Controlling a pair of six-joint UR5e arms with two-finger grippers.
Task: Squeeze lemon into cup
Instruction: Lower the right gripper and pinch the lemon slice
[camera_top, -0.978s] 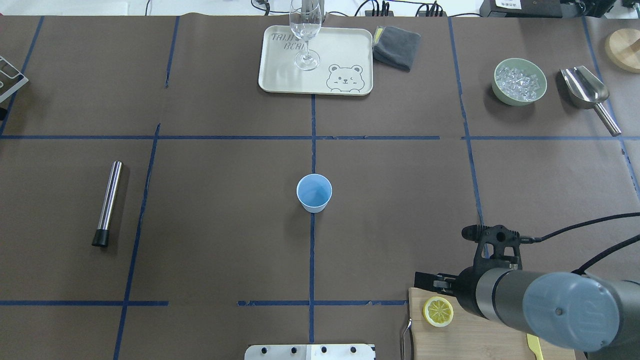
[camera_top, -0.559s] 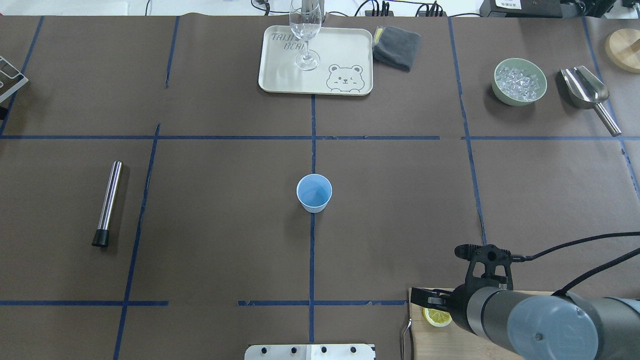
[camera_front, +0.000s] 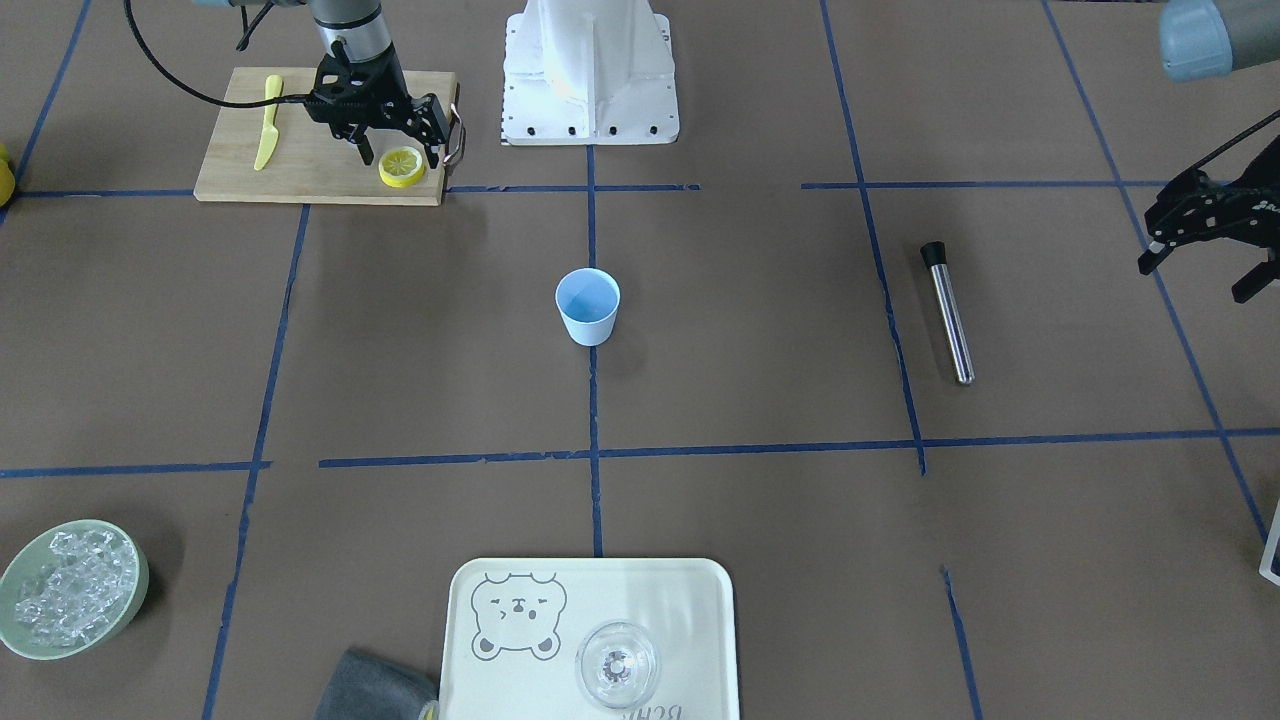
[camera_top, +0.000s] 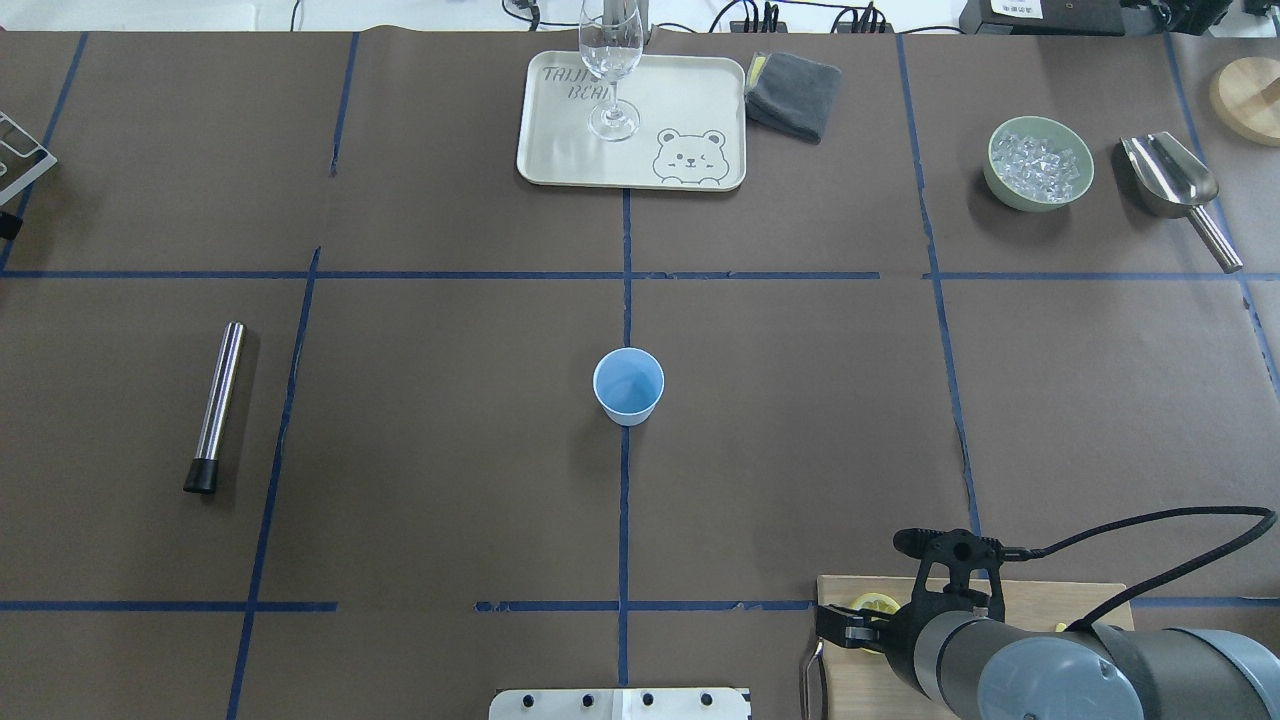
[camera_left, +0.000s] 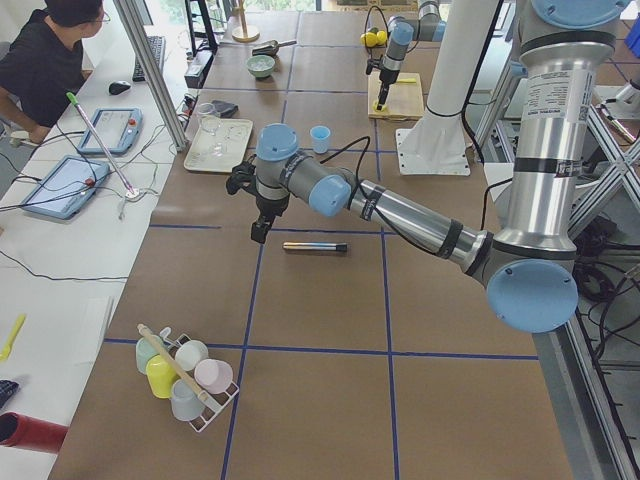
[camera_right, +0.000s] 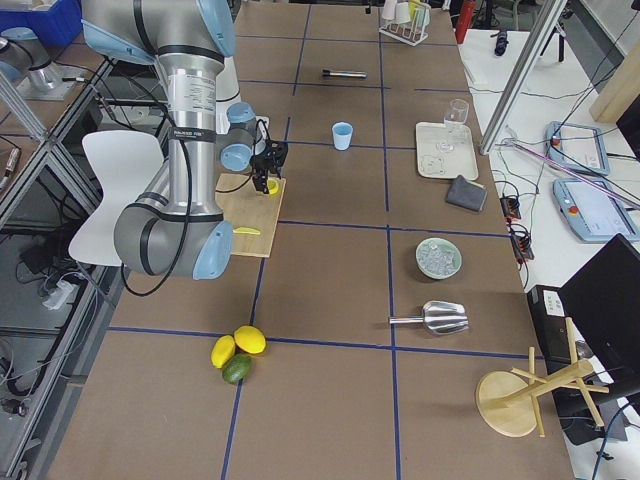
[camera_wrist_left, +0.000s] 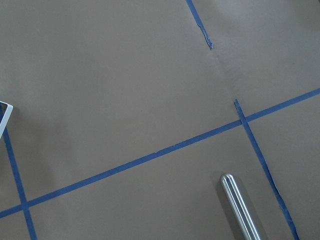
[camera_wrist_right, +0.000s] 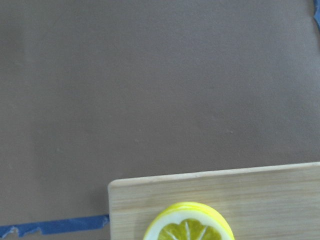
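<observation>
The right fingers (camera_front: 434, 135) hang spread wide over the corner of the board (camera_front: 300, 165) that lies nearest the counter's (camera_front: 760, 330) middle; one finger stands on each side of the lemon (camera_front: 402, 167), with a gap showing on both sides, so they grip nothing; whether the tips touch the board I cannot tell. The lemon lies flat on that corner, segmented face up; the right wrist view catches only its upper half at the bottom edge, just inside the board's edge; in the overhead view the wrist hides most of it. A yellow knife (camera_front: 266, 125) lies at the board's other end, well apart from the lemon. The cup (camera_front: 588, 305) stands upright on a blue tape line at the middle of the counter, its blue inside showing, well apart from the board and from both arms. The left fingers (camera_front: 1158, 245) hover parted and empty high over the counter, just beyond a steel rod (camera_front: 948, 315) that lies on the paper; the left wrist view shows the rod's rounded end.
</observation>
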